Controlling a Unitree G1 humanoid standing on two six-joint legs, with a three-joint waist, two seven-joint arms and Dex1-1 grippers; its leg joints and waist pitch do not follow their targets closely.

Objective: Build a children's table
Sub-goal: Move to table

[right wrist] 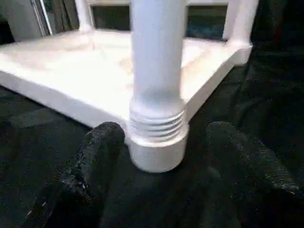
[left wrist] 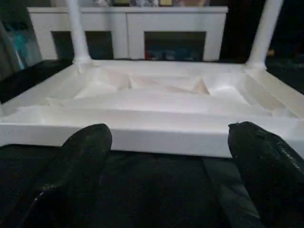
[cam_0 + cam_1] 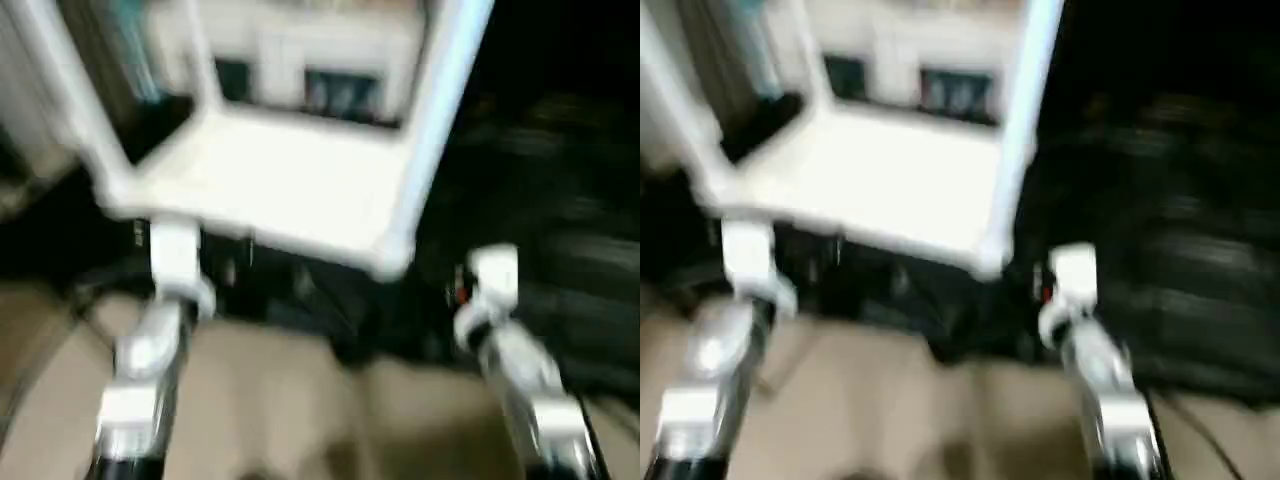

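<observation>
The children's table [image 3: 280,180] lies upside down on a black cloth, its rimmed underside facing up and white legs standing up from the corners. One near leg [image 3: 440,100] rises at the right corner and another [image 3: 60,100] at the left. My left gripper [image 2: 171,135] is open, just short of the table's near rim [image 2: 142,135] and touching nothing. My right gripper [image 1: 168,135] is open at the right corner. Its fingers [image 1: 102,152] stand short of the threaded base of that leg [image 1: 156,61].
The black cloth [image 2: 156,190] spreads under and around the table. Behind the table stands a white cabinet [image 2: 128,28] with glass doors. Tan floor [image 3: 300,400] lies near me, between my silver forearms [image 3: 140,360].
</observation>
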